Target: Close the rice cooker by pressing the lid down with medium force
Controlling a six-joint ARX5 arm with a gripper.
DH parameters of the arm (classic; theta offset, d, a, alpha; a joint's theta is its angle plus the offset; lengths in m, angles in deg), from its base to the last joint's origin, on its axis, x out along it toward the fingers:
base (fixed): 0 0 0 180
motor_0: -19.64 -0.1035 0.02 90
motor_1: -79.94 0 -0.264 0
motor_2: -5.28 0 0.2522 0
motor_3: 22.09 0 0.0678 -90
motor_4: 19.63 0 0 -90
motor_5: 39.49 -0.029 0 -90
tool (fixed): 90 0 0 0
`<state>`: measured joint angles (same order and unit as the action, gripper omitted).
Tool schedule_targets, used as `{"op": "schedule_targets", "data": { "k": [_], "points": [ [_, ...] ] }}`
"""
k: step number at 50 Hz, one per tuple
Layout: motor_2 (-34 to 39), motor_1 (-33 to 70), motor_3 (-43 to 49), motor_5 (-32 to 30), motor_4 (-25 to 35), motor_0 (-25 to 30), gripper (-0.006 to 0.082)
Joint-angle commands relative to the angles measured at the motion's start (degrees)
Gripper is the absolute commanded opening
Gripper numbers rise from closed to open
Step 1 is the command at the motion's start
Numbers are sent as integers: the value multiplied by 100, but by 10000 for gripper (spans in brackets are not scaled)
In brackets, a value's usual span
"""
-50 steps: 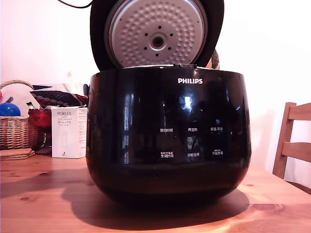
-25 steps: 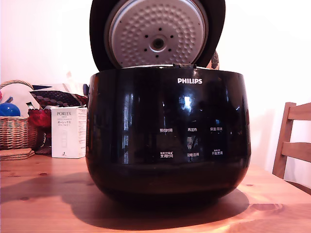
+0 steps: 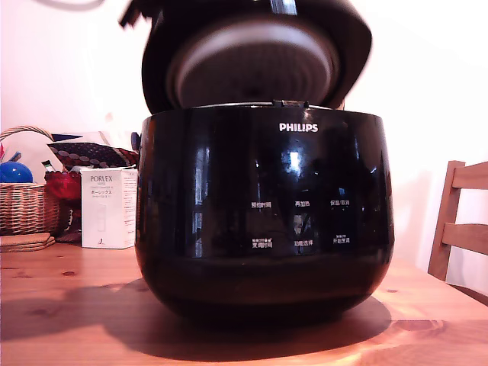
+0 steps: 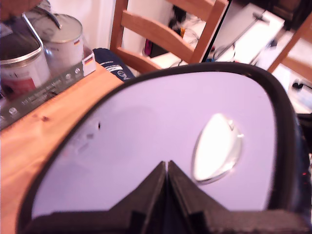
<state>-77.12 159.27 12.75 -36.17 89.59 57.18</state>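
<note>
Pressing with our gripper, fingers pinched together and holding nothing, we are bearing on the lid so a blunt tip pushes it. It is hanging half-tilted over the rice cooker on the wooden table, not latched.

A lived-in home dining area: a knotty pine table carries a rice cooker, a wicker basket with a blue ball, and a white Porlex box. Wooden chairs stand alongside against a plain pale wall; metal tins crowd one table edge.
</note>
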Motion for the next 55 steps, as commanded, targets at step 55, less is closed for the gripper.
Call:
{"op": "schedule_targets", "data": {
  "k": [55],
  "points": [
    [4192,-796,-4498,251,-1993,1156,-20]
  ]
}}
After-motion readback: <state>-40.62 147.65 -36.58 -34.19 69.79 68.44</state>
